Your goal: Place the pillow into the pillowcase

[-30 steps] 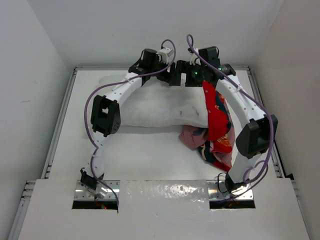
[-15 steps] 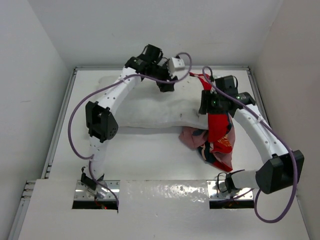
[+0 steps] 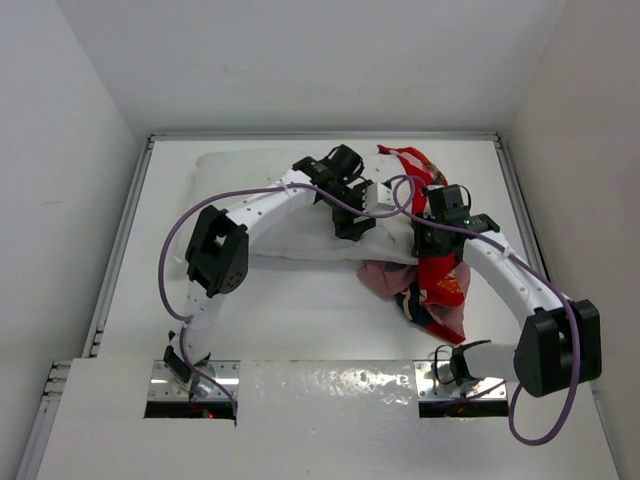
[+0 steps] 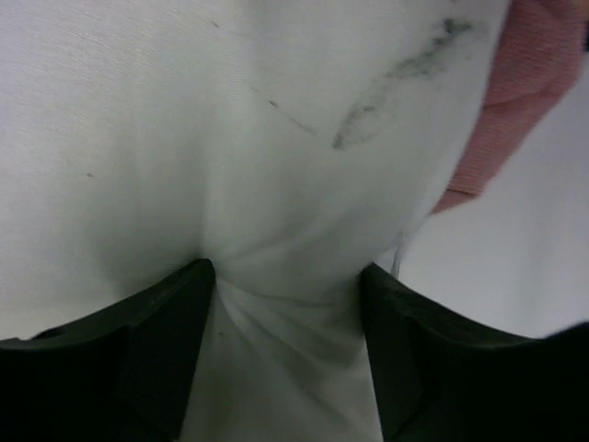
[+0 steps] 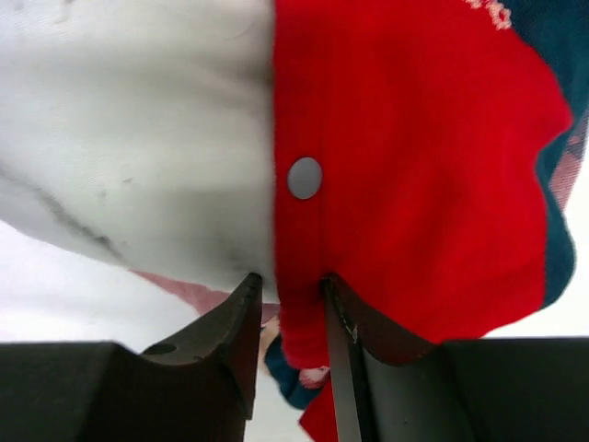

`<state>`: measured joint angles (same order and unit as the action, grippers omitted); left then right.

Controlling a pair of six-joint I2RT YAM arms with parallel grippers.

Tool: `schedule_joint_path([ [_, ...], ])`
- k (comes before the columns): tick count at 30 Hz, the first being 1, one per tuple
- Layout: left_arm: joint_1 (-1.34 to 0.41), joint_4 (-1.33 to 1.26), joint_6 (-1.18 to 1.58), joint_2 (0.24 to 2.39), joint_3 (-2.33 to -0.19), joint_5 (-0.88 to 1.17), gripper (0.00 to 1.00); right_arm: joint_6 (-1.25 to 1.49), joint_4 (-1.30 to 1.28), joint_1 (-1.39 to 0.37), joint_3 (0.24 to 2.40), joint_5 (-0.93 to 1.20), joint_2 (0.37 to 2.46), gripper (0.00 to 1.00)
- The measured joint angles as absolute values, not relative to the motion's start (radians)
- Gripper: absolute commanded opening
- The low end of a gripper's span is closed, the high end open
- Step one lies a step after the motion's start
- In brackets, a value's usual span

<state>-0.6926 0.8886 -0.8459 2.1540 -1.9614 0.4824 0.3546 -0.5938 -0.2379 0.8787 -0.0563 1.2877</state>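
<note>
The white pillow (image 3: 300, 232) lies across the far half of the table, its right end under the red pillowcase (image 3: 440, 275), whose pale pink inside (image 3: 380, 275) shows below. My left gripper (image 3: 357, 222) presses down on the pillow near that end. In the left wrist view the left gripper (image 4: 287, 276) is closing on a creased fold of pillow (image 4: 230, 120), with pink cloth (image 4: 525, 83) at the right. My right gripper (image 3: 428, 243) sits at the pillowcase's edge. In the right wrist view the right gripper (image 5: 290, 281) holds the red hem (image 5: 414, 166) below a grey snap (image 5: 305, 178), beside the pillow (image 5: 138, 120).
The white table (image 3: 290, 310) has metal rails on its left (image 3: 115, 260) and right (image 3: 520, 190) sides and white walls all round. Purple cables (image 3: 175, 235) loop off both arms. The right arm's elbow (image 3: 555, 345) hangs out at the near right.
The left gripper came from the far edge down onto the pillow's right part and is now closing on a fold. The right gripper drew nearer and went from wide open to closed round the red hem.
</note>
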Motion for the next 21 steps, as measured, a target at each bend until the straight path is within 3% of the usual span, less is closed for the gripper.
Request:
schedule_joint_path([
  [3,-0.693,0.778,-0.793,2.154,-1.903,0.431,0.32,0.328,-0.576,-0.238,0.878,-0.086,1.301,0.26],
  [4,-0.693,0.755,-0.78,2.154,-1.893,0.422,0.24,0.318,-0.573,-0.238,0.878,-0.097,1.304,0.15],
  [5,-0.693,0.733,-0.768,2.154,-1.883,0.417,0.05,0.305,-0.566,-0.238,0.877,-0.106,1.305,0.08],
  [6,-0.694,0.718,-0.744,2.154,-1.876,0.413,0.0,0.295,-0.559,-0.238,0.875,-0.111,1.305,0.01],
  [15,-0.672,0.66,-0.504,2.157,-1.88,0.453,0.0,0.256,-0.567,-0.255,0.902,-0.092,1.313,0.0],
  [21,-0.567,0.598,-0.226,2.167,-1.961,0.579,0.0,0.281,-0.606,-0.424,1.024,-0.054,1.219,0.0],
])
